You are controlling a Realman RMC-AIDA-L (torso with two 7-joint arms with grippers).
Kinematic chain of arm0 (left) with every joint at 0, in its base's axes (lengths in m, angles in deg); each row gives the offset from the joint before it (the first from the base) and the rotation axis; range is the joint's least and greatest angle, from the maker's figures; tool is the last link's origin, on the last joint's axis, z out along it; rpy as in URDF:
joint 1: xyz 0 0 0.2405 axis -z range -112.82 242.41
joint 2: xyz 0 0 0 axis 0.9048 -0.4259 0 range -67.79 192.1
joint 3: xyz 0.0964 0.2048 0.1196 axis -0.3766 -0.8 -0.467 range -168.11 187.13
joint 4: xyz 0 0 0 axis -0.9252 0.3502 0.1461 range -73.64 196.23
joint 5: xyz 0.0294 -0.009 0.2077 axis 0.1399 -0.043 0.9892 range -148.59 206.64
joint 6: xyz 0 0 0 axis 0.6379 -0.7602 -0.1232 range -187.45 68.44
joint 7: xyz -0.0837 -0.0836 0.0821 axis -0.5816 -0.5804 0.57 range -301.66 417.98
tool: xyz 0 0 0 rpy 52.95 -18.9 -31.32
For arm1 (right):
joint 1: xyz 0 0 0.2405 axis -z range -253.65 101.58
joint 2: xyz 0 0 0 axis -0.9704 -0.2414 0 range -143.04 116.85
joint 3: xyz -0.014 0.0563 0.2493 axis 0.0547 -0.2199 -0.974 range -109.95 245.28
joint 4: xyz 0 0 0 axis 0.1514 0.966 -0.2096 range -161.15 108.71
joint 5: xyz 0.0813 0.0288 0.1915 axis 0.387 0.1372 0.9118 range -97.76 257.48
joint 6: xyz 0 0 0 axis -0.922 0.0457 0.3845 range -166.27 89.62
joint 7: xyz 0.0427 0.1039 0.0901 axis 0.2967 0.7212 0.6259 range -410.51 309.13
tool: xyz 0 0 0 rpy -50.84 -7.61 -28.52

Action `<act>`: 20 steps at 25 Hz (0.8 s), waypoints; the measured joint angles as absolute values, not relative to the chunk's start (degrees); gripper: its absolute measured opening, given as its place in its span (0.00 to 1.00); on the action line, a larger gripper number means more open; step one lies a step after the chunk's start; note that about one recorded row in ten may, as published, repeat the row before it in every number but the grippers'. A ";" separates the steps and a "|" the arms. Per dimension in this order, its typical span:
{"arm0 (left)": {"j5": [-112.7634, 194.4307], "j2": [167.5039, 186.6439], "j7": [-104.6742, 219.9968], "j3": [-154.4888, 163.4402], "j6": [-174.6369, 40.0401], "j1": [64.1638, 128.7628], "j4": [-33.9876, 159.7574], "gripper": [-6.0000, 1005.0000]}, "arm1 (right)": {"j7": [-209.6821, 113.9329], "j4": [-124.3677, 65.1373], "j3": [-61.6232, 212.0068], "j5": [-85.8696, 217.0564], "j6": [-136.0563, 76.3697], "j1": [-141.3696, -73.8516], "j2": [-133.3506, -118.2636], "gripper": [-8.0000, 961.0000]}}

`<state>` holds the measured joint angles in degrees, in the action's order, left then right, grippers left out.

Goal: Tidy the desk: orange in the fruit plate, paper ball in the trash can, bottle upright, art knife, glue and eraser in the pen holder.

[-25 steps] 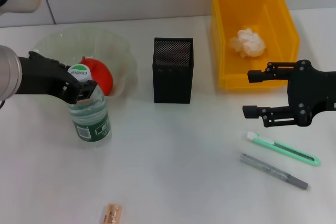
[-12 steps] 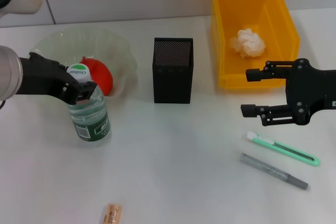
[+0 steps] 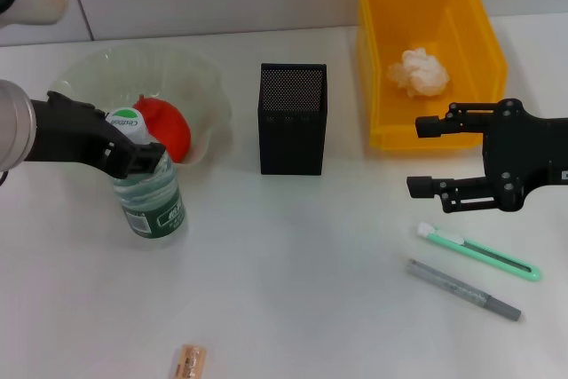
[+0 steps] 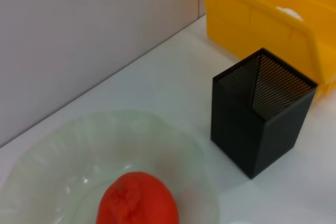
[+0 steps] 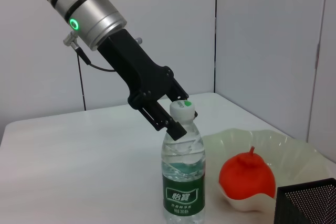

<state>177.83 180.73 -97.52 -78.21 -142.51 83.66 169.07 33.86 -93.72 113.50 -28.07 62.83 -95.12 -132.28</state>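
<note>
Bottle: upright near surface's left edge, left gripper fingers opening around its neck; right gripper fingers apart, idle.

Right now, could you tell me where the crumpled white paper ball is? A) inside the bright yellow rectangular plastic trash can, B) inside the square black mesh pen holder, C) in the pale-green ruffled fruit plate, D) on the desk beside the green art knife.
A: the head view shows the crumpled white paper ball lying on the floor of the bright yellow rectangular plastic trash can, at the back right of the desk.
</note>
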 joint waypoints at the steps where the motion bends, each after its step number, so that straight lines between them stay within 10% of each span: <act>1: 177.33 180.73 -97.48 -77.99 -142.51 83.66 169.11 0.52 | 33.86 -93.72 113.51 -28.07 62.83 -95.12 -132.28 0.79; 20: 174.27 180.72 -96.59 -75.84 -139.70 82.50 170.57 0.81 | 33.85 -93.70 113.30 -28.06 62.84 -94.52 -132.27 0.79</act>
